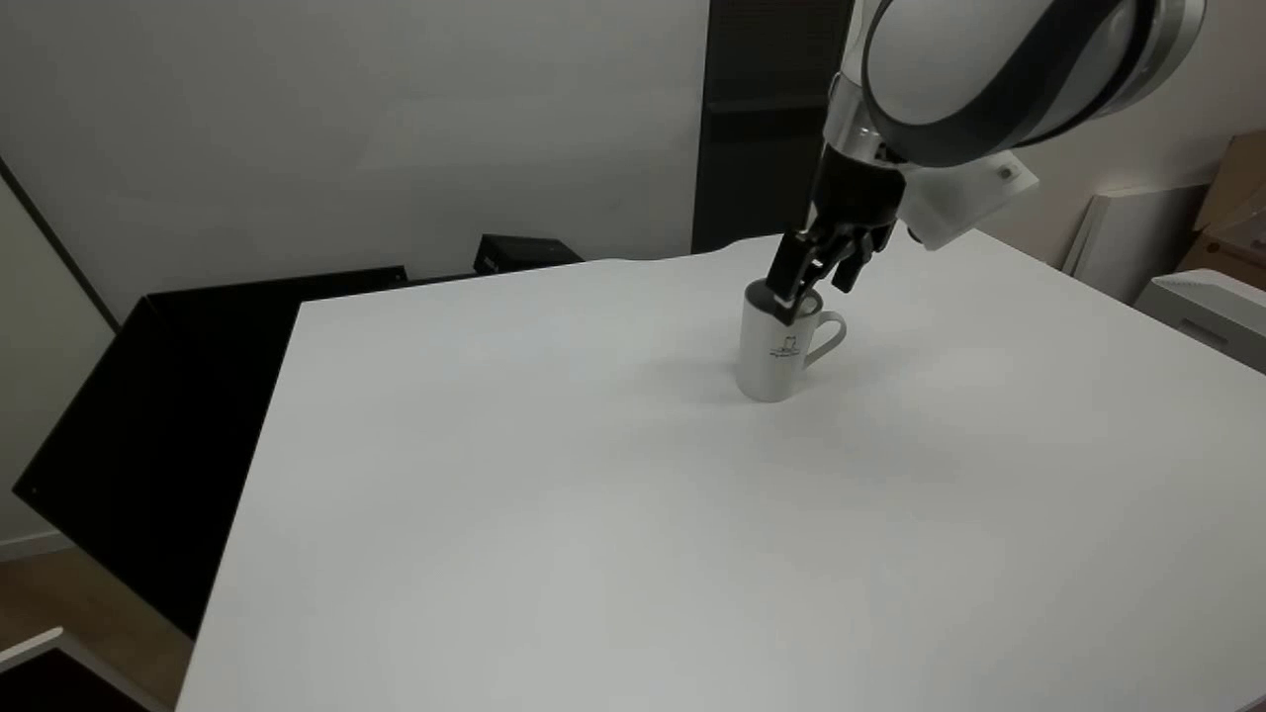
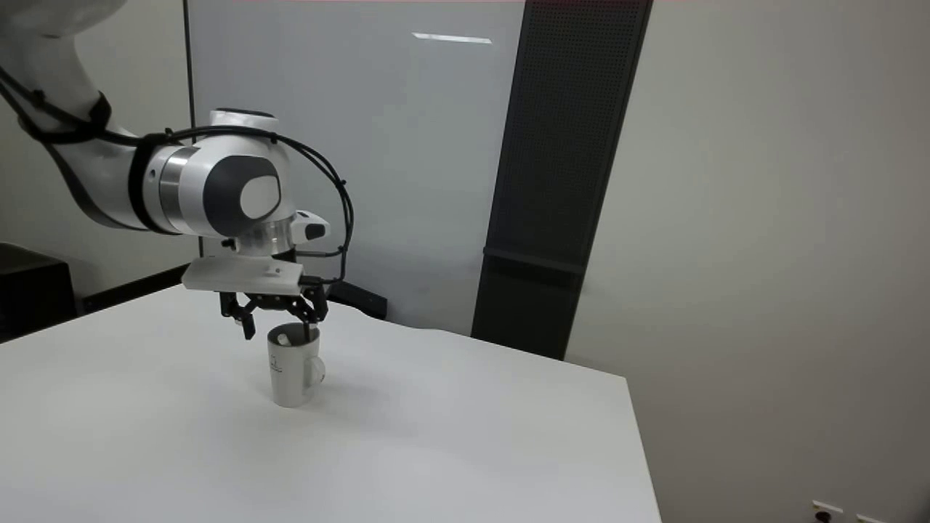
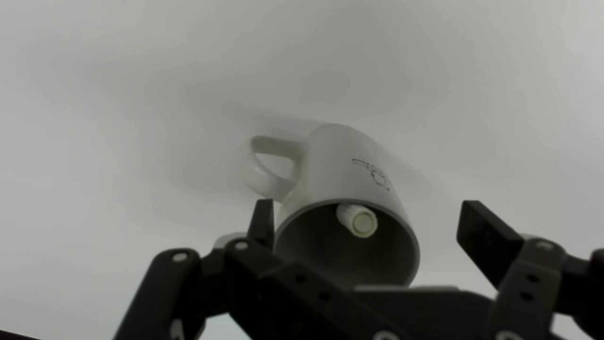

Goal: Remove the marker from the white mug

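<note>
The white mug [image 1: 767,364] stands upright on the table. It also shows in an exterior view [image 2: 290,379] and in the wrist view [image 3: 342,170], where its loop handle points left and a small dark print faces up. The marker [image 3: 357,220] is inside the mug, leaning at the rim by the print. Only its whitish round end shows, also in an exterior view [image 2: 284,339]; the rest is hidden in the mug. My gripper [image 3: 369,215] is open and empty, just above the mug's mouth. In both exterior views one finger overlaps the rim; whether it touches cannot be told.
The white table [image 1: 554,494] carries the mug. Its far edge runs close behind the arm. A black box [image 1: 524,253] is beyond that edge. A pale box [image 1: 1207,309] is beside the table. A dark box [image 2: 33,290] shows at the far left.
</note>
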`<move>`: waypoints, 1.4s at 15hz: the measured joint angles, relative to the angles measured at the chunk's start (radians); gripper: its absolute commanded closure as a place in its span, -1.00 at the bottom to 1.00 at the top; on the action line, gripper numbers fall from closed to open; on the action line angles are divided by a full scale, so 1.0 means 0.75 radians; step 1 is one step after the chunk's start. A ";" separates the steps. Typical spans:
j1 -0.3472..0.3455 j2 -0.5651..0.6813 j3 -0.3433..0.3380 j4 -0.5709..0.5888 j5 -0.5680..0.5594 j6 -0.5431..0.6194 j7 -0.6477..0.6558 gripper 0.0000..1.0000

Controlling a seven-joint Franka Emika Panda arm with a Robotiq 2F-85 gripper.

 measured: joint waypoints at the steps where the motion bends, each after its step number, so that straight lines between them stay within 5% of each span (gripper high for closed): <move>1: 0.000 0.004 0.000 -0.002 0.000 0.013 -0.001 -1.00; 2: 0.000 0.008 0.000 -0.004 0.000 0.025 -0.002 -0.50; 15: 0.022 0.014 -0.021 -0.007 -0.076 0.072 -0.003 0.95; 17: 0.030 0.012 -0.023 -0.003 -0.085 0.074 -0.002 0.89; 18: 0.034 0.010 -0.025 0.001 -0.093 0.076 -0.002 0.15; 19: 0.039 0.007 -0.029 0.004 -0.101 0.079 -0.001 0.88; 20: 0.046 0.002 -0.034 0.006 -0.107 0.081 -0.001 0.82; 21: 0.050 -0.004 -0.037 0.007 -0.116 0.081 -0.001 -0.04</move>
